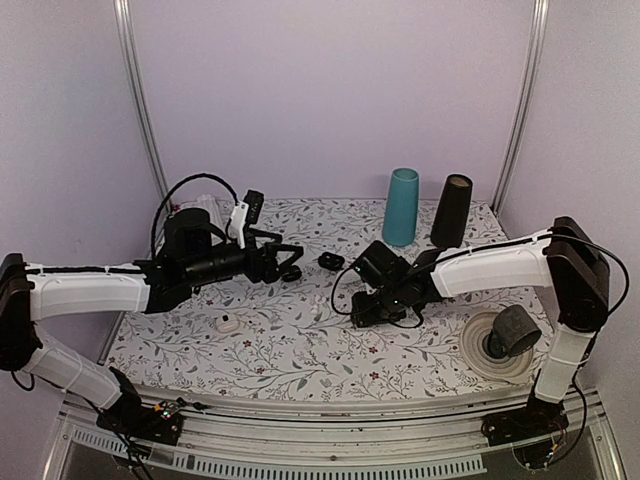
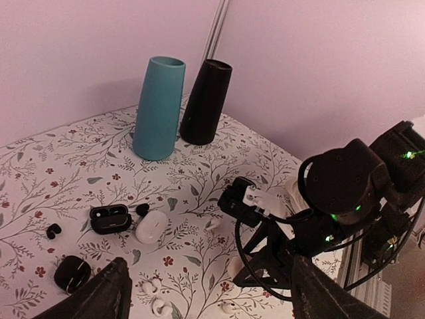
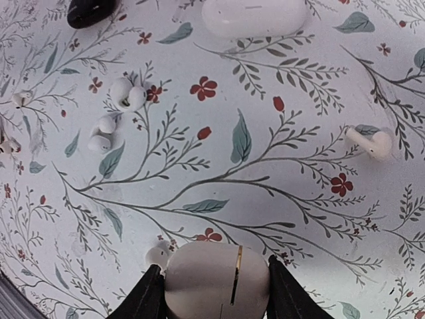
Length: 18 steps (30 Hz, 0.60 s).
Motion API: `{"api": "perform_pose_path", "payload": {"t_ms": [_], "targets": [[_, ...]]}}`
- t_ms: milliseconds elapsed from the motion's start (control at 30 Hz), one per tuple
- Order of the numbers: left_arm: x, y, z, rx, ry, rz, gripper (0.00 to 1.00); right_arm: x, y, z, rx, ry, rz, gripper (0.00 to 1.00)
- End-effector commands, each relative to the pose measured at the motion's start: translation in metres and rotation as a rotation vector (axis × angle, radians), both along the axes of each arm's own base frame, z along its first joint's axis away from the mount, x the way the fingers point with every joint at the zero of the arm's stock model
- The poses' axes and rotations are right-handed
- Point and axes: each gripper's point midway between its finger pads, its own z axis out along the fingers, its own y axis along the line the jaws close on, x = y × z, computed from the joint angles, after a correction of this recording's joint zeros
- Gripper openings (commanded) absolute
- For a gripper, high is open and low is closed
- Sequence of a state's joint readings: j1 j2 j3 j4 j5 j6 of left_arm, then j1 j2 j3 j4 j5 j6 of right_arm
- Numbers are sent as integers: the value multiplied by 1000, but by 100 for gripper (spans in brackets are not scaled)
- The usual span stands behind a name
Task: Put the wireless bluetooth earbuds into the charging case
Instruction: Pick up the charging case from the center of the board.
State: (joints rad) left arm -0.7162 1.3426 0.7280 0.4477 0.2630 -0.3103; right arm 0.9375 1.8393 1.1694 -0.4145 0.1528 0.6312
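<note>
Between the fingers [image 3: 147,299] of the right tool [image 3: 214,267], clamped, sits the glossy white rounded charging case [image 3: 212,286]; left tool [image 2: 207,282] gapes.

Teal cup [image 1: 403,207] beside black cup [image 1: 452,211], right end effector [image 1: 368,312] low over floral table [image 1: 300,360]

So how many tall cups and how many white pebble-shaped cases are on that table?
Tall cups: 2, a teal cup and a black cup.
White cases: 3, two loose cases and a gripped case between the jaws of the right gripper.
Total: 5.
</note>
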Motion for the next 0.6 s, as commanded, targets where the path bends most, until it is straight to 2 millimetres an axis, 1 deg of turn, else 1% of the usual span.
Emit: {"api": "perform_pose_path", "payload": {"t_ms": [0,67,200,233,300,433,500,567], "targets": [[-15,-13,-6,60,-103,-48,83,8,16,42,141,-44,43,38],[-20,-18,-7,72,-127,-58,83,9,16,52,171,-48,48,37],[-21,-25,-11,47,-81,-84,81,10,16,76,242,-80,48,38],[-22,-27,-9,25,-75,-96,80,10,17,83,264,-89,52,37],[-24,-30,-10,-11,-40,-109,78,9,22,99,315,-113,65,38],[-20,-33,-15,-88,66,-88,73,16,27,131,385,-152,35,38],[-19,-35,-17,-133,114,-78,71,18,30,143,423,-159,15,38],[-19,-37,-20,-168,155,-65,69,20,34,151,468,-160,-9,38]]}}
